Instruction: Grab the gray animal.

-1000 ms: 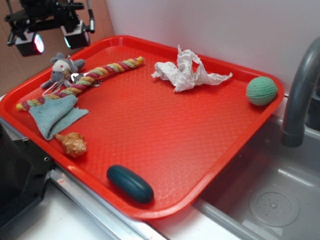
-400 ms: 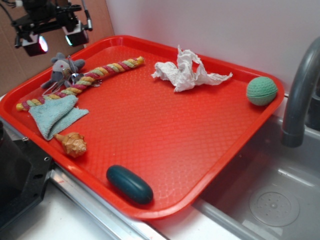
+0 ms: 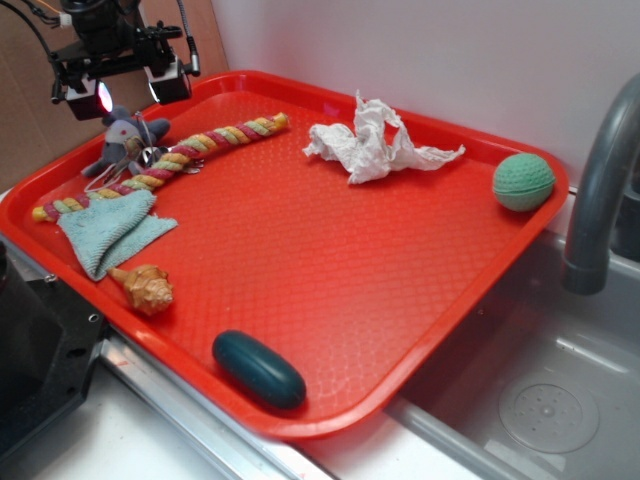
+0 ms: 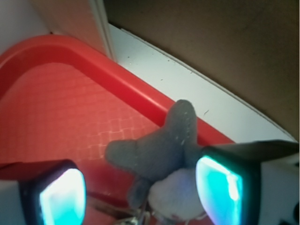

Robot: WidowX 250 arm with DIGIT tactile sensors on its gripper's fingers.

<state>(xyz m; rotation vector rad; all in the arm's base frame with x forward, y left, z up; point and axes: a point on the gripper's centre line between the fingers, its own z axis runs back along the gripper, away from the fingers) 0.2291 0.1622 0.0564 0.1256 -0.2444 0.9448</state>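
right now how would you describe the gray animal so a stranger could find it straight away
Start at the red tray and go to its far left corner, under the gripper. There the gray animal lies at the left end of the braided rope, above the light-blue cloth. It alone is a gray plush with round ears.

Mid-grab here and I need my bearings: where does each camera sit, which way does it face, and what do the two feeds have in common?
Exterior: off the tray's near corner, raised, looking down across the red tray toward the white wall; the gripper shows at top left, hanging over the gray animal.
Wrist: on the gripper, looking down between its fingers at the tray's rim, with the gray animal between the fingers.
Shared: both show the gray animal, the gripper's lit fingers and the tray's red edge.
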